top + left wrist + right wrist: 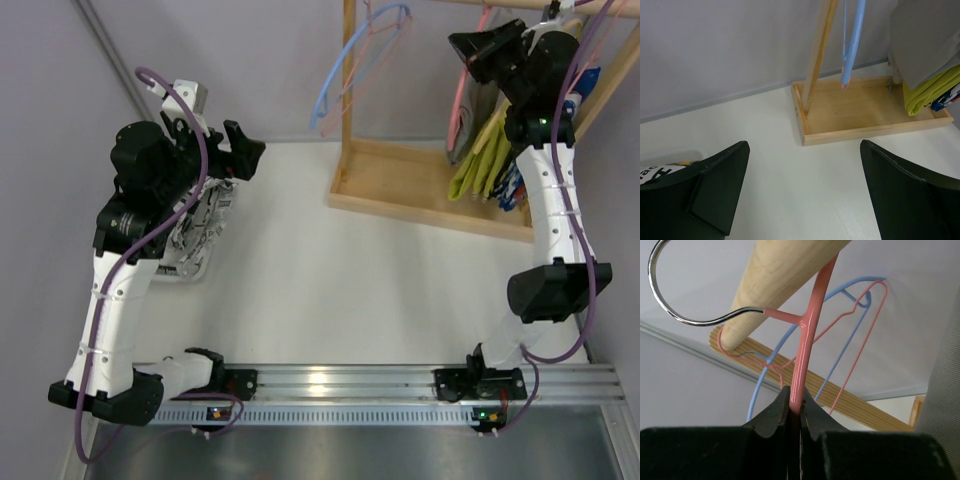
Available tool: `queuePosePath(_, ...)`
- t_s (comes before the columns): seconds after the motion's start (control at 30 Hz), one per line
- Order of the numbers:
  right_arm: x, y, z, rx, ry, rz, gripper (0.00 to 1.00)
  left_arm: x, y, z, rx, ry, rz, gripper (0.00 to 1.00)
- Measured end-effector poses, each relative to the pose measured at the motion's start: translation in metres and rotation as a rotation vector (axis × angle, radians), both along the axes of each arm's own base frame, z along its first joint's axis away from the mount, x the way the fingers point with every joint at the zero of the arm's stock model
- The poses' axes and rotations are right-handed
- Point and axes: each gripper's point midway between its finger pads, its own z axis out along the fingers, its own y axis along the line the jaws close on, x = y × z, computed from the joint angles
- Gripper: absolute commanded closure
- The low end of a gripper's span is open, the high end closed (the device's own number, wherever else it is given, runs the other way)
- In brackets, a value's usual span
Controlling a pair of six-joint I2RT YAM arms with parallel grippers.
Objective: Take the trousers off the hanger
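Two grippers inspected. Right gripper [795,412]: jaws closed tight on the pink arm of the hanger [809,325], just below the fork where its metal hook branches off. The hook lies against the wooden rail [780,270]. Trousers [925,40]: grey cloth hanging at the rack's right end, above the rack base [865,131] and just beside a yellow-green garment [932,90]. Their seat on the hanger's bar cannot be seen. Left gripper [802,150]: jaws fully apart, holding nothing, over the table [790,200], well apart from the rack. Blue hanger [852,45]: hanging near the left post.
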Motion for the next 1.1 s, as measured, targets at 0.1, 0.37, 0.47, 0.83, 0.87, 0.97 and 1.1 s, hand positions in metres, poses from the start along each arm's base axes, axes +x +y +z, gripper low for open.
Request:
queuePosePath(0.1,-0.004,0.005,0.008,0.021,-0.023,0.031,1.00,0.000,0.000,0.000,-0.003,0.000,0.001,0.01)
queuePosePath(0.37,-0.020,0.019,0.013,0.094,0.001,0.093,1.00,0.001,-0.001,0.003,-0.007,-0.012,-0.001,0.01)
queuePosePath(0.47,-0.039,0.032,0.012,0.105,0.013,0.141,1.00,-0.002,-0.004,-0.003,-0.010,-0.020,-0.023,0.01)
queuePosePath(0.83,-0.104,0.061,0.009,0.104,-0.014,0.317,1.00,-0.030,-0.017,-0.002,-0.066,-0.202,-0.142,0.01)
queuePosePath(0.87,-0.105,0.062,0.007,0.102,-0.015,0.326,1.00,-0.031,-0.019,0.001,-0.064,-0.224,-0.157,0.01)
queuePosePath(0.97,-0.116,0.069,0.003,0.100,-0.010,0.354,1.00,-0.035,-0.025,-0.002,-0.036,-0.254,-0.207,0.01)
queuePosePath(1.1,-0.139,0.075,0.002,0.114,0.006,0.375,1.00,-0.036,-0.031,-0.021,0.057,-0.292,-0.252,0.01)
